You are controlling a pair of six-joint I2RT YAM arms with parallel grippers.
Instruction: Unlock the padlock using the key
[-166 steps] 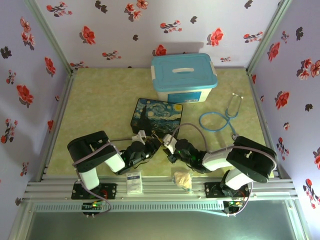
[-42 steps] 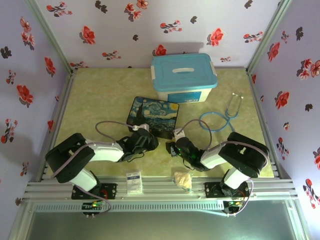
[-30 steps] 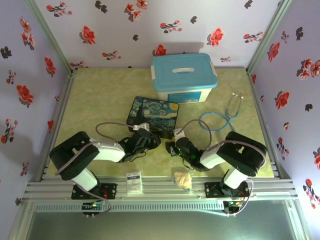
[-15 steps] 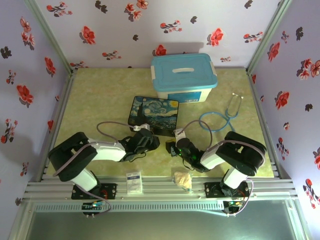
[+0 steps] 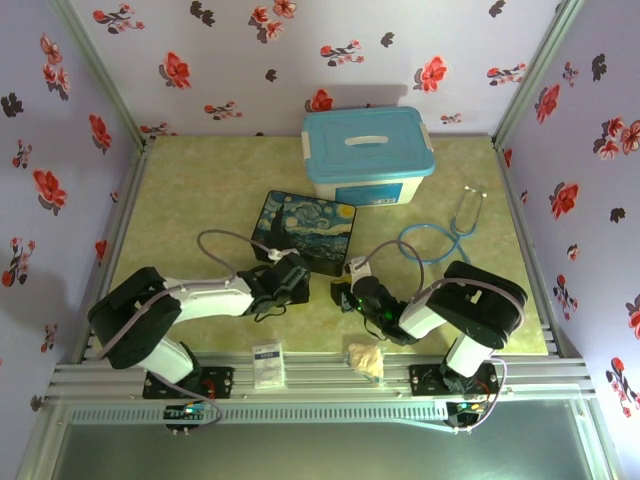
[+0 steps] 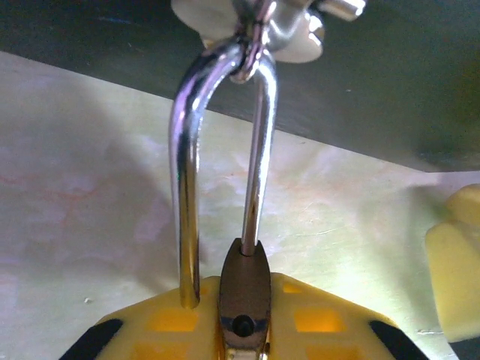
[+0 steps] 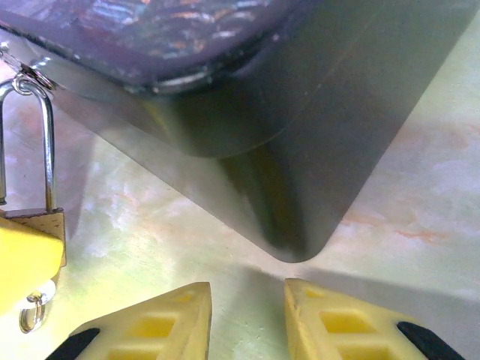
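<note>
Left gripper (image 6: 244, 337) is clamped on the padlock (image 6: 244, 289); its shackle (image 6: 182, 187) hooks a ring (image 6: 255, 26) on the starry box (image 7: 225, 45). Your right gripper (image 7: 247, 319) sits near the box corner, fingers apart over the table (image 7: 420, 195).

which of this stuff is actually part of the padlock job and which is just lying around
In the job: padlock, held in the left gripper; the starry box it hangs on; right gripper, open.
Lying about: blue-lidded bin, stethoscope, white packet, crumpled wad.
</note>
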